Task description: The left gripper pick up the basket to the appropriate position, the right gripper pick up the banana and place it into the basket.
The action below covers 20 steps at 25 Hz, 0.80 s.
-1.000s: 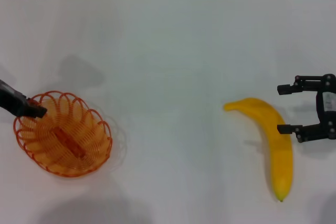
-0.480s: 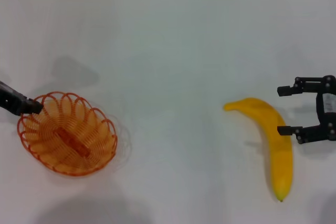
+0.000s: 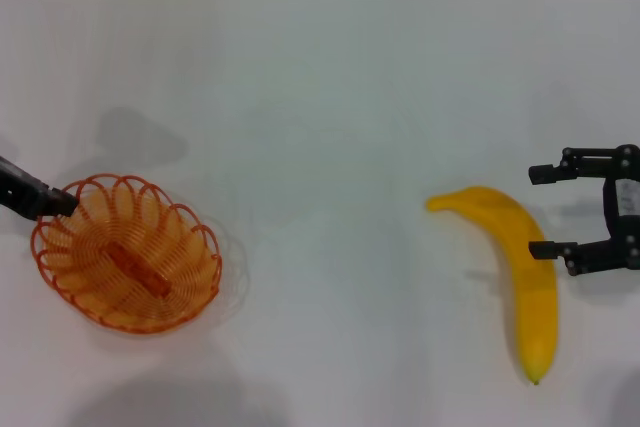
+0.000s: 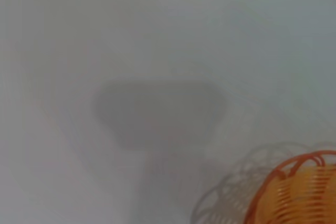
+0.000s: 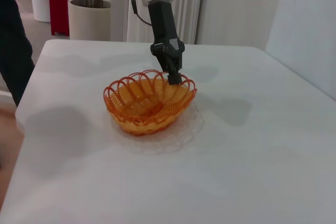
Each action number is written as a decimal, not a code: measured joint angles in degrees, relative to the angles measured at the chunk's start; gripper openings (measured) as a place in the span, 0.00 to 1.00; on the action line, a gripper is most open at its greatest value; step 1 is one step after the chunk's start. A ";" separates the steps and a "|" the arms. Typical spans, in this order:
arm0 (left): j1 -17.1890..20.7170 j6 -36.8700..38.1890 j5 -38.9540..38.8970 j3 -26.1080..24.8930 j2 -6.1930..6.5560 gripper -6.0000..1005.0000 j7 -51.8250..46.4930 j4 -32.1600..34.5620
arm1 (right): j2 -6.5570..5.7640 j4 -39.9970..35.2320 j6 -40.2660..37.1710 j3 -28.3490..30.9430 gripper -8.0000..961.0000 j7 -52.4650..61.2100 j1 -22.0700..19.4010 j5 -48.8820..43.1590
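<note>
The orange basket (image 3: 125, 252) sits at the left of the white table, with a darker orange strip woven into its bottom. My left gripper (image 3: 55, 202) comes in from the left edge and is shut on the basket's rim. In the right wrist view the left gripper (image 5: 174, 75) pinches the far rim of the basket (image 5: 149, 100), which looks slightly raised over its shadow. Only a corner of the basket (image 4: 302, 190) shows in the left wrist view. The yellow banana (image 3: 515, 237) lies at the right. My right gripper (image 3: 540, 212) stands open just right of the banana's upper half, not touching it.
The white table (image 3: 320, 127) stretches between basket and banana. In the right wrist view the table's edge (image 5: 31, 98) drops off beside a dark figure (image 5: 13, 51), with a plant pot (image 5: 89, 19) and a red object (image 5: 58, 1) beyond.
The basket, held by the left gripper, shifted a little to the right and then settled. The right gripper and the banana stayed put.
</note>
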 joint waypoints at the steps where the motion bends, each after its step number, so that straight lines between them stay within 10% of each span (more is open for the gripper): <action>1: 0.00 0.01 0.02 -0.04 0.00 0.06 0.00 0.02 | 0.00 0.00 -0.01 0.00 0.82 0.00 0.00 0.03; 20: 3.90 11.92 -10.76 -5.87 -0.26 0.05 -0.51 4.75 | -0.25 0.00 -0.07 0.28 0.81 0.78 -0.29 0.43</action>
